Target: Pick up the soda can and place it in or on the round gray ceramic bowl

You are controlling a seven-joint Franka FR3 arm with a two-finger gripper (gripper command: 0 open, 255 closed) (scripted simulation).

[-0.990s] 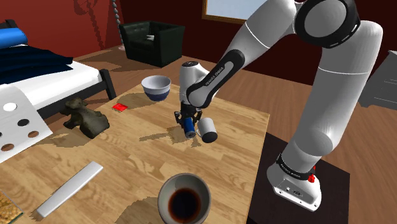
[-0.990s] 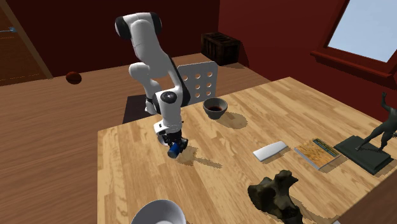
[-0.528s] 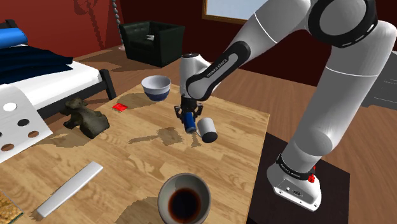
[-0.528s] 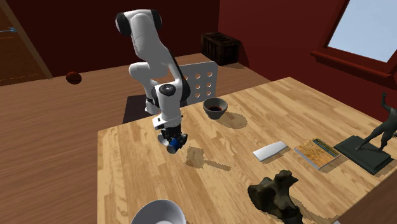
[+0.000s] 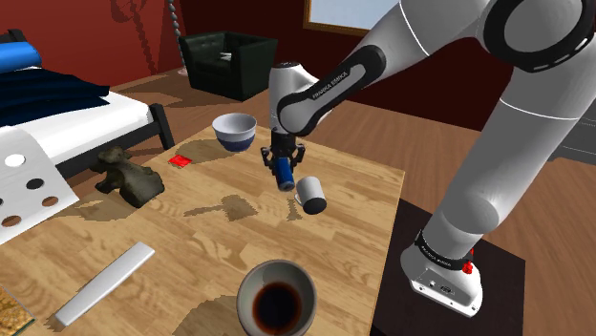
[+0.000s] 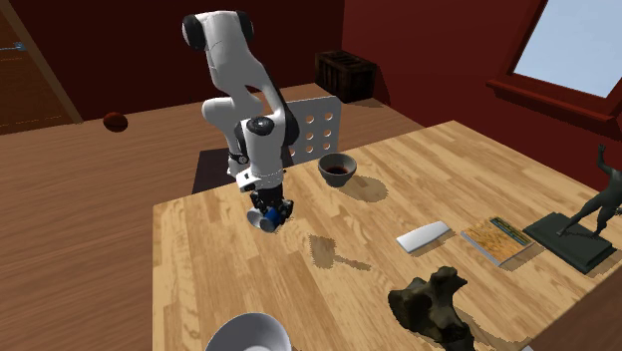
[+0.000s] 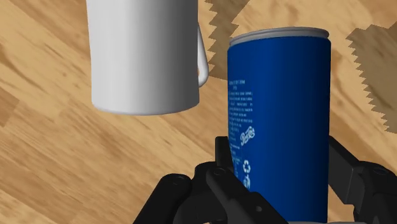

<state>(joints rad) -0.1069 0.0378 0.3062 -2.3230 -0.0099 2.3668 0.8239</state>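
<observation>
Blue soda can [image 7: 280, 108] sits clasped between my gripper's [image 5: 284, 172] fingers, clear of the table [image 5: 181, 239] — carrying it to the grey bowl [image 5: 244, 286] and releasing remain, I judge.

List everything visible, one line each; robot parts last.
soda can: one, blue, clasped by the fingers above the table
mug: one, white, lying on the table beside the soda can
grey bowl: one, dark inside, shoulder view's near table edge
pale bowl: one, white over blue, shoulder view's far table edge
small flat item: one, red, near the pale bowl
animal figure: one, dark brown, on the table
flat bar: one, white, on the table
book: one, tan, beside the flat bar
statue: one, dark, table corner
chair: one, white with holes, behind the table
armchair: one, black, on the floor
table: one, light wood
arm: one, white, dark joints
fingers: two, black, shut on the soda can
</observation>
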